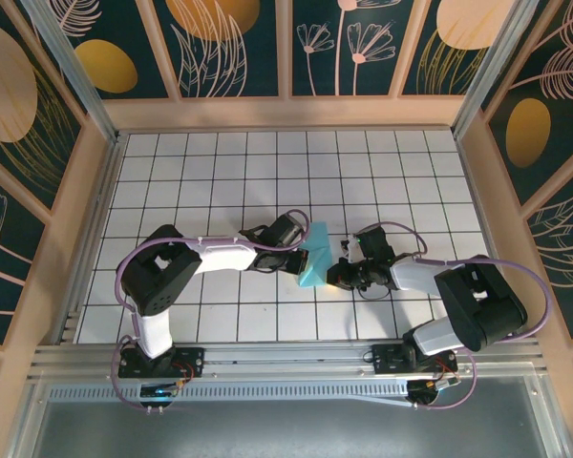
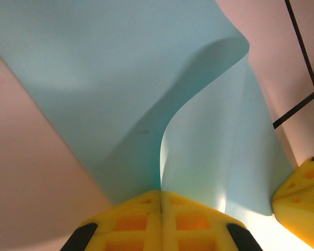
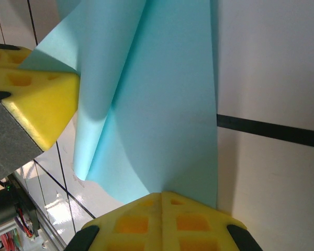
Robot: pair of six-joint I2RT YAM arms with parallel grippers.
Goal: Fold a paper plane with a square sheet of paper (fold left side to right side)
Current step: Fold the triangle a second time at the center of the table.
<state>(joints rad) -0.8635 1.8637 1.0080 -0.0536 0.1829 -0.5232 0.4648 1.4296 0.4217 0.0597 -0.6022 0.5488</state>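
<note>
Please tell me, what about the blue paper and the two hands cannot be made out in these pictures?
Top view: the left hand and right hand cover the sides of the sheet of paper.
Left wrist view: the frame edge cuts off the sheet's top; the closed fingers hide the pinched edge.
Right wrist view: the sheet's top is cut off; the left hand's finger hides one corner.
</note>
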